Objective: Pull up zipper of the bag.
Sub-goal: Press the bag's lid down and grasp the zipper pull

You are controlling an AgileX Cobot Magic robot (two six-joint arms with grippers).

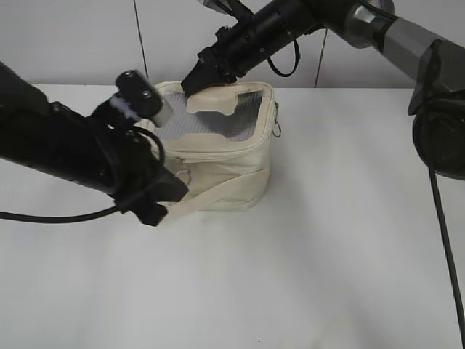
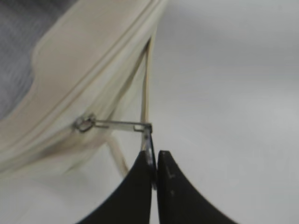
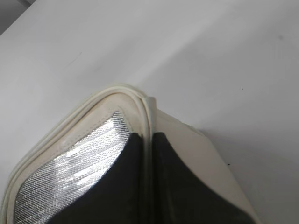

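Note:
The small cream bag [image 1: 225, 171] stands on the white table, its grey see-through top panel [image 1: 211, 116] facing up. My left gripper [image 2: 153, 156] is shut on the silver ring pull [image 2: 148, 140] of the zipper, whose slider [image 2: 85, 123] sits on the cream zip line at the bag's front left side. The pull is drawn taut away from the bag. In the exterior view the left gripper [image 1: 156, 211] is low at the bag's front left. My right gripper [image 3: 148, 140] is shut on the bag's cream top rim [image 3: 140, 105] at the back left corner [image 1: 190, 86].
The cream strap [image 1: 218, 195] runs across the bag's front side. A second metal ring [image 1: 277, 129] hangs at the bag's right end. A black cable [image 1: 51, 216] trails left of the left arm. The white table [image 1: 349, 240] stretches right and forward.

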